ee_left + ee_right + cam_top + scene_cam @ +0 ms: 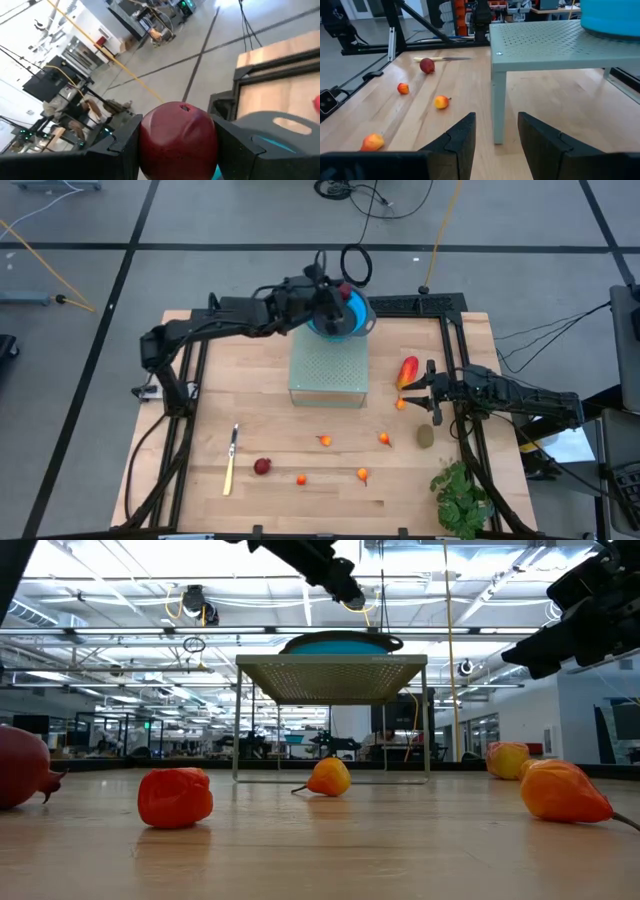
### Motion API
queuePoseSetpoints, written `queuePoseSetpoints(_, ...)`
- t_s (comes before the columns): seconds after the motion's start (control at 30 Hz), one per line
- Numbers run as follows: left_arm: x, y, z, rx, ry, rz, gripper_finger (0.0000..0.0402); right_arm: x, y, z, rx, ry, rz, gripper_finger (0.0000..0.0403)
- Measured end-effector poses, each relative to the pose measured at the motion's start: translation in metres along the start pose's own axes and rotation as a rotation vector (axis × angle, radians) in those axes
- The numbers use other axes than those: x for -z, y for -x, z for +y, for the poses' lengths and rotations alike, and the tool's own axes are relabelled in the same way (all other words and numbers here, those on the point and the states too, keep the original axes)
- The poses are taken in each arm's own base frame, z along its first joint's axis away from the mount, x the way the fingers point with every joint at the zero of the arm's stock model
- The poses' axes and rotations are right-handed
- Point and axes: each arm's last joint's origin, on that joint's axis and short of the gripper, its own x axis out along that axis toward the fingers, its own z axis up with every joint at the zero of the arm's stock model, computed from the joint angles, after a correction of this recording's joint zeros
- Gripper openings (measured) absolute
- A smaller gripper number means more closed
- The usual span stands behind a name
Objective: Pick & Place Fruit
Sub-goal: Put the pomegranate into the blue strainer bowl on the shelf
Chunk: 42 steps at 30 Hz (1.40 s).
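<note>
Left tool [177,150]: clenched on a dark red round fruit [177,137], one finger on each flank, stem dimple facing up and away from the wrist. Held directly above the blue bowl [345,315], which sits on the far edge of the perforated green stand [328,370].

Right tool [496,137]: released, nothing between the fingers, hovering well above the surface [270,405] beside the stand's right edge. Just ahead of its fingertips, in the overhead view: the longer red-and-yellow piece [408,370] and a tiny orange one [401,404]. Just beside the wrist, toward the near edge: a brownish-olive oval [426,436].

Further from the right tool, scattered across the near half of the surface: four more tiny orange pieces [325,441], [385,439], [363,474], [302,479], and a second dark red round fruit [262,467] next to the yellow-handled knife [231,460]. Leafy plant [460,495] at the near right corner.

Handling, as a judgement: likely light and rigid, with smooth, glossy skins, so probably slippery and prone to rolling once nudged. Round pieces best taken across the widest middle, as in the present hold. Tiny orange ones taper to a stalk; better gripped across the fat body, fingers nearly down to the surface. Long piece best pinched across its short width at mid-length.
</note>
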Motion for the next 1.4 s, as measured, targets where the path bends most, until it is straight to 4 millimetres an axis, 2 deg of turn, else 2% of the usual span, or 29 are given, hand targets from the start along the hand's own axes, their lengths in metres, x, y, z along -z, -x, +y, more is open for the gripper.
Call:
queuePoseSetpoints(0.23,0.005,-0.018,0.004,-0.012,0.000,0.016,0.0200,0.000,0.000,0.000,-0.002,-0.002,0.000,0.0139)
queuePoseSetpoints(0.73,0.030,-0.017,-0.004,0.105,0.198,0.235,0.0200,0.000,0.000,0.000,-0.002,-0.001,-0.001,0.0139)
queuePoseSetpoints(1.1,0.052,-0.019,0.007,0.167,0.441,0.340,0.0200,0.000,0.000,0.000,0.000,-0.002,0.000,0.0139)
queuePoseSetpoints(1.4,0.059,-0.021,0.013,0.142,0.515,0.365,0.0200,0.000,0.000,0.000,0.000,-0.002,0.000,0.0139)
